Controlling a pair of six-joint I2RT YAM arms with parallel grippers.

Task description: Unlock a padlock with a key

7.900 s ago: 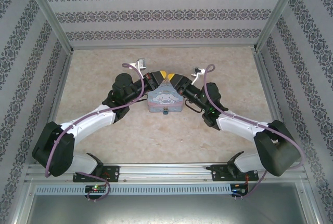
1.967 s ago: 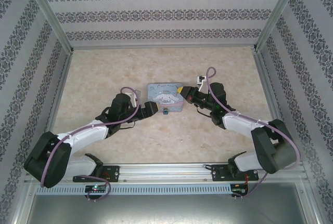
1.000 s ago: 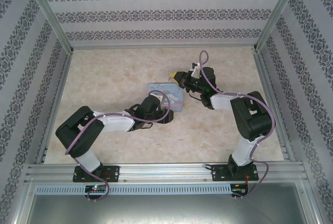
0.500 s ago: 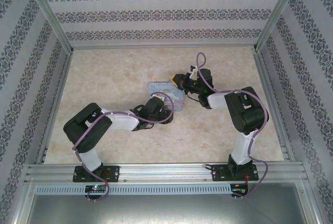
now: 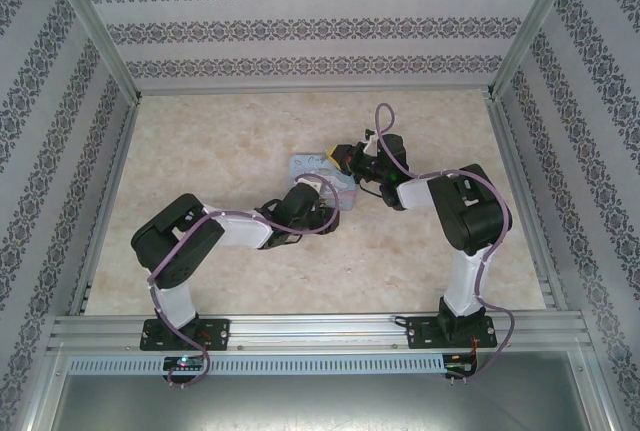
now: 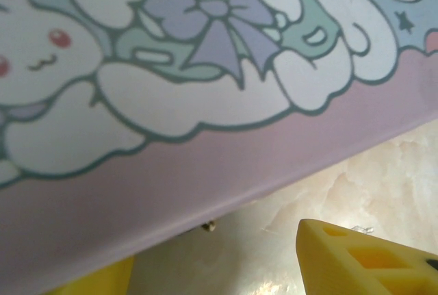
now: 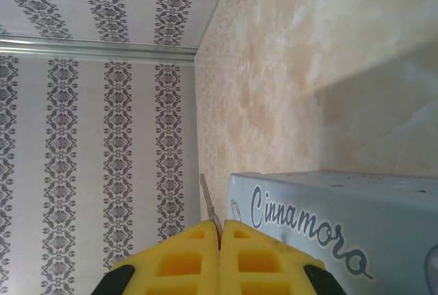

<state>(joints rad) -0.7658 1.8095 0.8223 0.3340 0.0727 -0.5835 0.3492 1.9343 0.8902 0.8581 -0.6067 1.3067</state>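
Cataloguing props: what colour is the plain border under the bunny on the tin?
Pale pinkish lilac on the light-blue rectangular cartoon tin; clearest in left wrist view.

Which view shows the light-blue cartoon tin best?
Top external: the tin shows most of its outline and its place on the table. Left wrist gives a close, cropped part of its lid drawing; right wrist, one corner with lettering.

My left arm (image 5: 232, 228) and right arm (image 5: 462, 291) each have smooth white shells between bulky rounded black joints. A purple cable (image 5: 386, 119) loops loosely along each one. My fingers (image 7: 254, 262) are bright yellow plastic blocks with square moulded pockets, set on black mounts with rounded corners. My bases (image 5: 186, 332) are black.
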